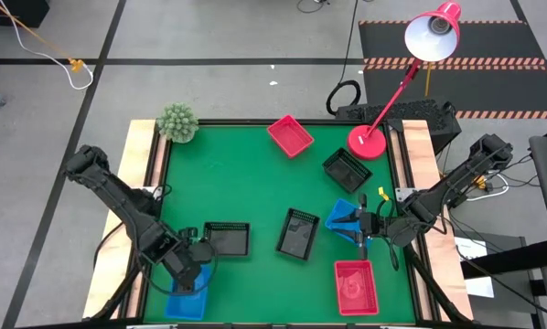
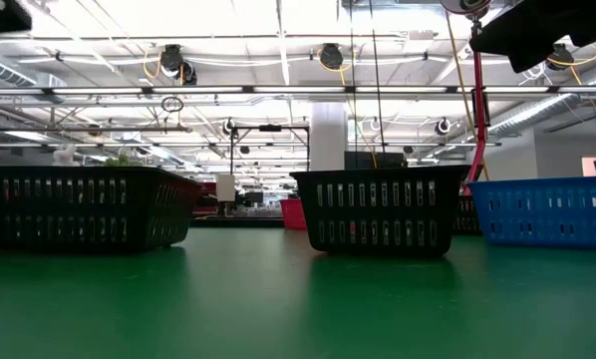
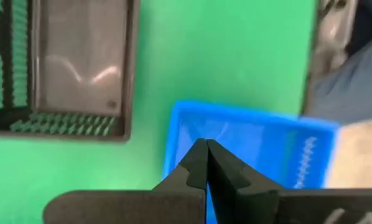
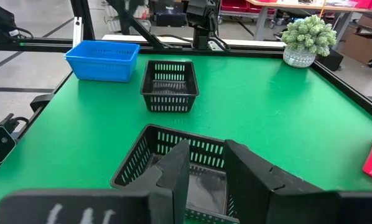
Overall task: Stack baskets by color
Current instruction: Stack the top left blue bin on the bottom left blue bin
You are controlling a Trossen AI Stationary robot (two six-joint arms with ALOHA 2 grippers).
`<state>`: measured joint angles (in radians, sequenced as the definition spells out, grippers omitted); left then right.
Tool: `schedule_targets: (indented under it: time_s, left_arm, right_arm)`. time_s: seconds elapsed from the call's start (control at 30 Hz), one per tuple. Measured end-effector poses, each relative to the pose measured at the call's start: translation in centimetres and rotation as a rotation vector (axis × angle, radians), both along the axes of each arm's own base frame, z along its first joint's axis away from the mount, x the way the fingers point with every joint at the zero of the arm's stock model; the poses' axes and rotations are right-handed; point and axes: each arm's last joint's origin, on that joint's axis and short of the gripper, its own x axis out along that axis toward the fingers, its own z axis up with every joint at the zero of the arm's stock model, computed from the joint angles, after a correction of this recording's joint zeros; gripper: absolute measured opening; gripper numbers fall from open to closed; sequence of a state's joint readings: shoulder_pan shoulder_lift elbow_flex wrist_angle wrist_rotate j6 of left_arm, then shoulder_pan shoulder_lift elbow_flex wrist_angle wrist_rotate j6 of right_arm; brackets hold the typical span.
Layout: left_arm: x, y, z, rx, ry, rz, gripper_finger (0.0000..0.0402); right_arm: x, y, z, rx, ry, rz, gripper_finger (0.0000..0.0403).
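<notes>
High view: left gripper (image 1: pixel 189 279) hangs over a blue basket (image 1: pixel 184 303), fingers together. Right gripper (image 1: pixel 363 228), fingers apart, holds nothing beside another blue one (image 1: pixel 343 216).

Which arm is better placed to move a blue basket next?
Left, probably. The left gripper is shut above the blue perforated plastic basket at the table's front-left corner; the right gripper only hovers beside another.

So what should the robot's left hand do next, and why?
Probably open and lower a little. The left gripper is shut above the blue basket at the table's near left corner, while another blue basket sits far across by the right gripper. It needs to grip the basket before carrying it over.
</notes>
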<state>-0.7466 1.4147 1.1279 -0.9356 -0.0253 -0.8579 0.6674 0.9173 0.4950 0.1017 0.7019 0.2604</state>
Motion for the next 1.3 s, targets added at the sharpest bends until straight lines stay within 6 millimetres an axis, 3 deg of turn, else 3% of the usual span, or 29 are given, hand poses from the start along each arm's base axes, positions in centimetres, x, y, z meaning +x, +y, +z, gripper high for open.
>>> schedule_targets:
  time_s: [0.17, 0.6, 0.8, 1.07, 1.3]
  left_arm:
    - [-0.2, -0.7, 1.0, 0.018, -0.05, -0.002, 0.0002]
    - [0.5, -3.0, -3.3, 0.101, 0.123, -0.014, 0.0001]
    - [0.6, -3.1, -3.7, 0.105, 0.134, 0.014, 0.0003]
    - [1.1, -4.1, -2.4, 0.009, -0.031, -0.011, 0.0002]
    - [3.4, -3.2, -3.0, 0.076, -0.125, -0.019, 0.0001]
  right_arm:
    - [0.0, 0.0, 0.0, 0.0, 0.0, -0.001, 0.0096]
    - [0.0, 0.0, 0.0, -0.004, 0.0, -0.001, 0.0096]
    - [0.0, 0.0, 0.0, -0.003, 0.0, 0.0, 0.0096]
    - [0.0, 0.0, 0.0, 0.003, 0.0, -0.002, 0.0096]
    - [0.0, 0.0, 0.0, 0.001, 0.001, -0.003, 0.0096]
